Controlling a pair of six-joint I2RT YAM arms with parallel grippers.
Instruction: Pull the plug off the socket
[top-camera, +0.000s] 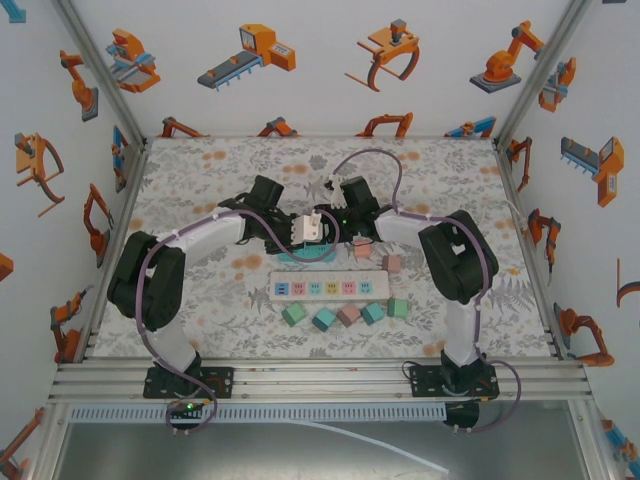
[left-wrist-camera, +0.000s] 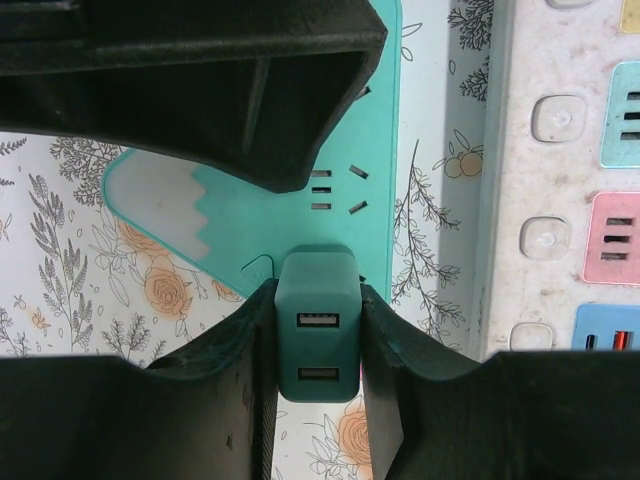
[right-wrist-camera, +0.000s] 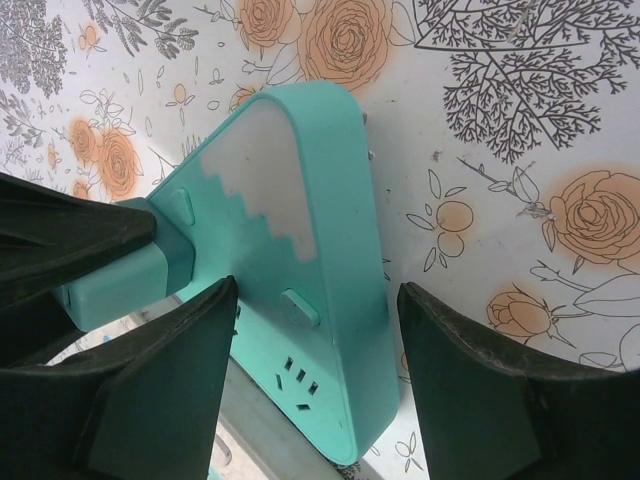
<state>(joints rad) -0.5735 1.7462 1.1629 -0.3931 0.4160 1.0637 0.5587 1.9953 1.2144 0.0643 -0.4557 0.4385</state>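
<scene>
The plug (left-wrist-camera: 318, 335) is a dark teal block with two USB ports, seated in the slotted face of the teal socket (left-wrist-camera: 290, 215), a flat strip with a white jagged patch. My left gripper (left-wrist-camera: 318, 293) is shut on the plug, one finger pressed against each side. From the right wrist, the socket (right-wrist-camera: 320, 270) lies between the jaws of my right gripper (right-wrist-camera: 318, 288), which stands open: the left finger overlaps the socket's face and tablecloth shows beside the right finger. The plug (right-wrist-camera: 110, 285) sticks out at the left. Both grippers meet mid-table over the socket (top-camera: 305, 257).
A white power strip (top-camera: 330, 288) with coloured outlets lies just in front of the socket, close beside it (left-wrist-camera: 510, 180). A row of small coloured blocks (top-camera: 345, 315) sits nearer the arms. Two pink blocks (top-camera: 393, 263) lie to the right. Walls enclose the flowered table.
</scene>
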